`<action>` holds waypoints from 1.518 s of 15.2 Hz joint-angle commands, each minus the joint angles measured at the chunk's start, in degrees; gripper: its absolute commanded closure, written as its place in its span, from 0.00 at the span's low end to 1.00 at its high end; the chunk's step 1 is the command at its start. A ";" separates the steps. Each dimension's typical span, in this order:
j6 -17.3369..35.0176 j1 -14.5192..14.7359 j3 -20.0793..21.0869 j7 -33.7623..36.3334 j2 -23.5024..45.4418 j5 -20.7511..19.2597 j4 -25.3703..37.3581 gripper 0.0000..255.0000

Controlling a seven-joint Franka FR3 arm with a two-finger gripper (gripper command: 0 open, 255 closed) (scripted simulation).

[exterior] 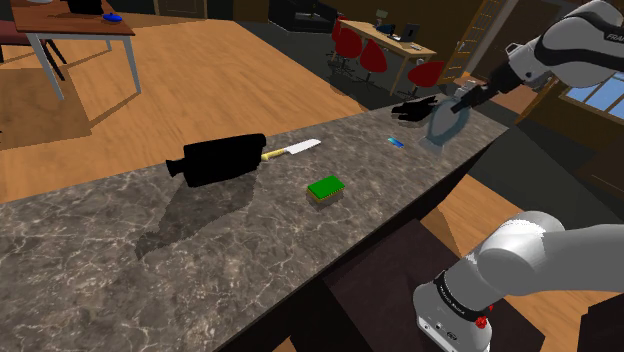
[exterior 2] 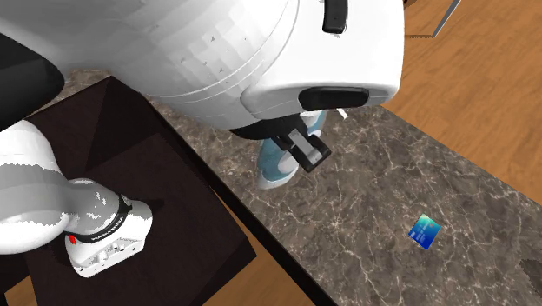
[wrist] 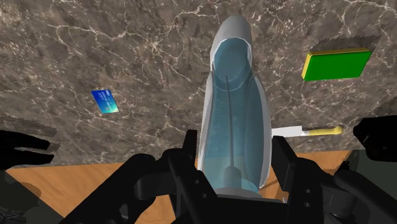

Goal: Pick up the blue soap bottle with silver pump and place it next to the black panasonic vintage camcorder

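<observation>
- In the shoulder view, the arm (exterior: 570, 45) is reaching over the far corner of the counter (exterior: 150, 260). The jaws are gripping the pale blue bottle (exterior: 447, 127), which is hanging tilted just beside the small blue card (exterior: 396, 142). The black camcorder (exterior: 215, 160) is lying well apart from the card. A knife (exterior: 295, 150) and a green sponge (exterior: 325, 188) are sitting between the card and the camcorder.
- In the second exterior view, the bottle (exterior 2: 276, 169) is hanging beneath the arm's hand, over the counter edge that is bordering the dark stand (exterior 2: 130, 165). The card (exterior 2: 424, 231) is lying apart from it on the stone. I cannot tell whether the bottle's lower end is touching the counter.
- In the wrist view, the jaws are clasping the bottle (wrist: 232, 95) from both sides at its near end, and its body is pointing away over the counter. The card (wrist: 105, 100) is lying on one side of the bottle. The sponge (wrist: 336, 64) and knife (wrist: 305, 132) are lying on the other side.
- Judging progress, the grasp is looking secure, so the pick-up is done or nearly done. What is remaining is carrying the bottle past the card, knife and sponge, then setting it down next to the camcorder and letting go.
</observation>
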 commanded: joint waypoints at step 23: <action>-8.26 2.63 11.11 10.93 1.49 3.57 9.66 1.00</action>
